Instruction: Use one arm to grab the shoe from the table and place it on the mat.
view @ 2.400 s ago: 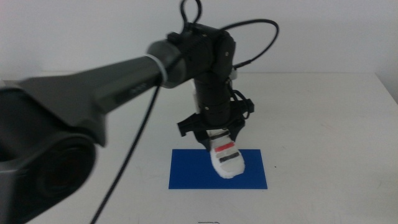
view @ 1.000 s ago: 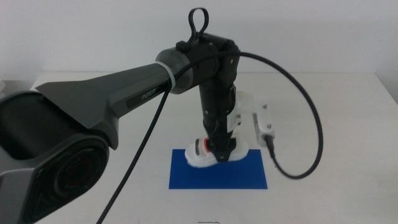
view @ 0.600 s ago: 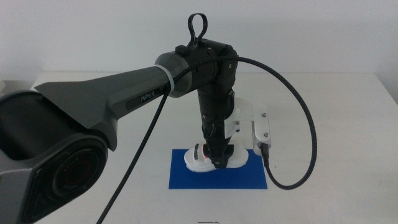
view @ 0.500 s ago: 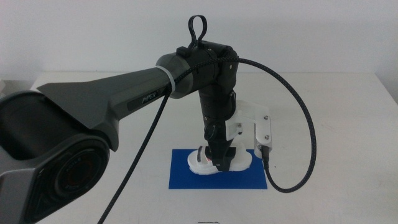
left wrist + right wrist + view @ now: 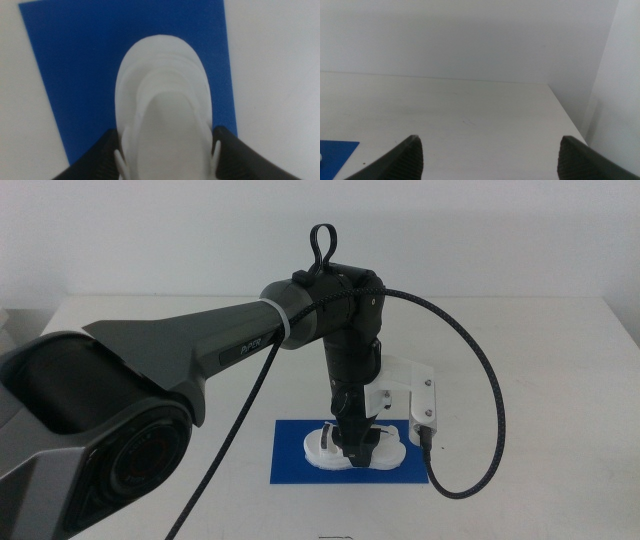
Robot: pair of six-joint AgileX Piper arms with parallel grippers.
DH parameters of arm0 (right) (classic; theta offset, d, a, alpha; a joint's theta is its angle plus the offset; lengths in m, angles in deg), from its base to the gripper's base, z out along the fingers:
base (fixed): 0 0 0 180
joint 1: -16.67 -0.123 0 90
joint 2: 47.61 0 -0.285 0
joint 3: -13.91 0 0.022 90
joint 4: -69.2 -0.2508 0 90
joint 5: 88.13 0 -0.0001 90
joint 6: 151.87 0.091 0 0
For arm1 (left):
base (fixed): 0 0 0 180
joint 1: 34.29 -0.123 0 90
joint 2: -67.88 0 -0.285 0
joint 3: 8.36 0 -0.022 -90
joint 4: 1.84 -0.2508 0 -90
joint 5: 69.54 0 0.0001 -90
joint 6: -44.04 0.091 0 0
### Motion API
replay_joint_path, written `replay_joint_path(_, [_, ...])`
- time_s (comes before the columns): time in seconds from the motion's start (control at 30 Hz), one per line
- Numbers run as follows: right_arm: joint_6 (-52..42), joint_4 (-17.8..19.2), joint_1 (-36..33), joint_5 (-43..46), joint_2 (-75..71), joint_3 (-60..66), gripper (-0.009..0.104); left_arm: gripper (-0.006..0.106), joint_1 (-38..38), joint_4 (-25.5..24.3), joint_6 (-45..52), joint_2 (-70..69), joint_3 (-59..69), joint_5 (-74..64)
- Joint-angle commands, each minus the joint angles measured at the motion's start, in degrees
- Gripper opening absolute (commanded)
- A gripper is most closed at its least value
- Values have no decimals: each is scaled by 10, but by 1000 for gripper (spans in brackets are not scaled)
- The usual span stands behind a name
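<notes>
Shoe [image 5: 352,450]: small white thick-soled sandal, lying lengthwise across the mat, sole down, straps mostly hidden behind the gripper.
Mat [image 5: 295,465]: thin deep-blue rectangle, flat on the table, wider than deep, longer than the shoe.
Table [image 5: 540,380]: wide plain white top.
Arm [image 5: 200,355]: dark grey-black, looping black cable, reaching over the mat from the left.

1. The left arm [image 5: 200,355] reaches in from the left, wrist bent straight down.
2. The left tool [image 5: 354,448] points downward, jaws clamped.
3. The right tool [image 5: 490,155] waits, jaws spread wide.
</notes>
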Motion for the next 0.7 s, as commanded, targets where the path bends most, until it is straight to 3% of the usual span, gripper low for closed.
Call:
replay_joint_path(0.0, [-3, 5, -1, 43, -11, -11, 94, -2, 1, 1, -11, -32, -13, -47])
replay_joint_path(0.23, [-3, 5, -1, 43, -11, -11, 94, -1, 1, -7, -11, -32, -13, -48])
replay_joint_path(0.27, [-3, 5, -1, 43, -11, -11, 94, 19, 1, -7, -18, -32, -13, -49])
replay_joint_path(0.37, [-3, 5, -1, 43, -11, -11, 94, 34, 1, -7, -23, -32, -13, -52])
replay_joint_path(0.43, [-3, 5, -1, 43, -11, -11, 94, 66, 1, -7, -23, -33, -13, -60])
replay_joint_path(0.57, [-3, 5, -1, 43, -11, -11, 94, 91, 1, -7, -25, -36, -14, -60])
replay_joint_path(0.67, [-3, 5, -1, 43, -11, -11, 94, 94, 1, -7, -42, -46, -17, -60])
